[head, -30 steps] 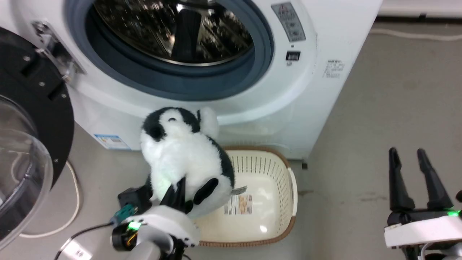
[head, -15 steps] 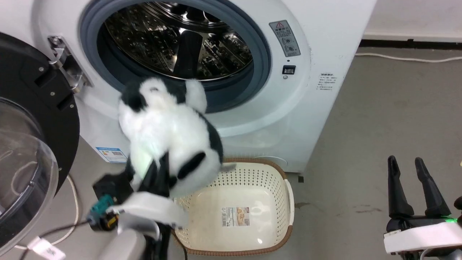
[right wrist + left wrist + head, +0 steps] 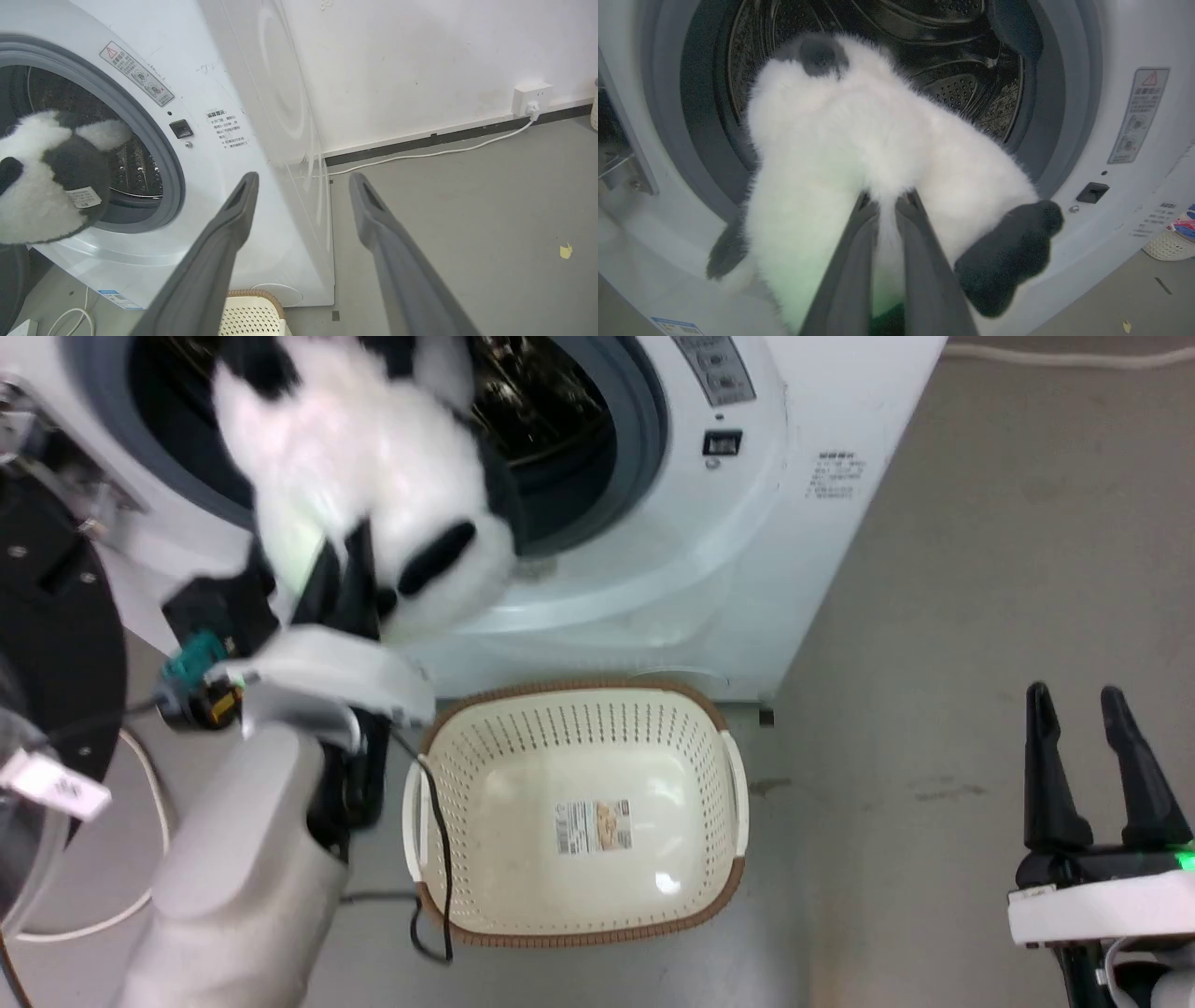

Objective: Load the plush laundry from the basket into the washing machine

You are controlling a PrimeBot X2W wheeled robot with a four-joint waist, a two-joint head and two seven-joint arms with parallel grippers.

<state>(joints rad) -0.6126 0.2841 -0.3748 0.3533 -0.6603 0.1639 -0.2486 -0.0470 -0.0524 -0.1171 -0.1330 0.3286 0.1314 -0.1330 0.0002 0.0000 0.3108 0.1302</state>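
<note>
Our left pincer pinches the plush laundry at the mouth of the washing machine. Our right pincer is spread.

Head above; wrists toward washing machine
</note>
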